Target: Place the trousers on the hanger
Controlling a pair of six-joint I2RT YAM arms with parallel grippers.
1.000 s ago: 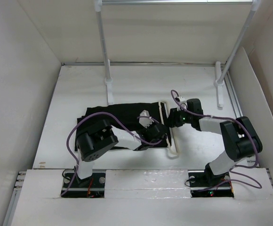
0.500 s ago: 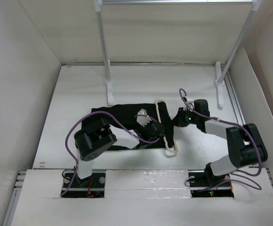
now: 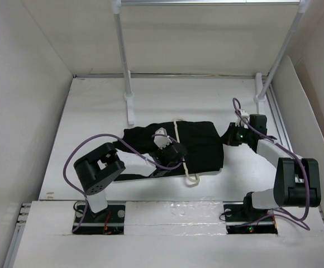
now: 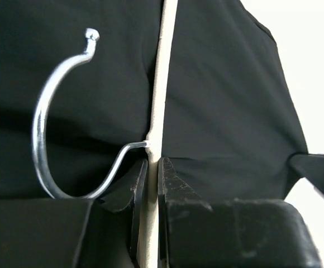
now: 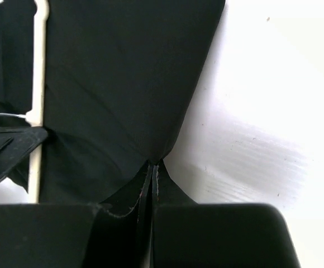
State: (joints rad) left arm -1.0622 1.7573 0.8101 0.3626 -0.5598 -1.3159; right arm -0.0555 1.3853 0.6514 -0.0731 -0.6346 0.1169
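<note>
The black trousers (image 3: 198, 146) lie folded on the white table, threaded through the cream hanger (image 3: 179, 146), whose bar crosses the cloth. My left gripper (image 3: 173, 152) is shut on the hanger's bar (image 4: 157, 100) next to its metal hook (image 4: 44, 111). My right gripper (image 3: 229, 138) is shut on the trousers' right edge (image 5: 151, 111) and holds it stretched to the right. In the right wrist view the hanger (image 5: 37, 84) runs down the left side of the cloth. The hanger's lower end (image 3: 193, 179) sticks out below the trousers.
Two white rack poles (image 3: 124, 61) (image 3: 279, 50) rise from feet at the back of the table. A white wall panel (image 3: 22, 111) stands on the left and another (image 3: 310, 123) on the right. A white board (image 3: 173, 223) covers the near edge.
My right gripper has moved right and back, pulling the trousers through the hanger. The cloth now spreads right of the bar. My left gripper and the hanger have shifted left.
</note>
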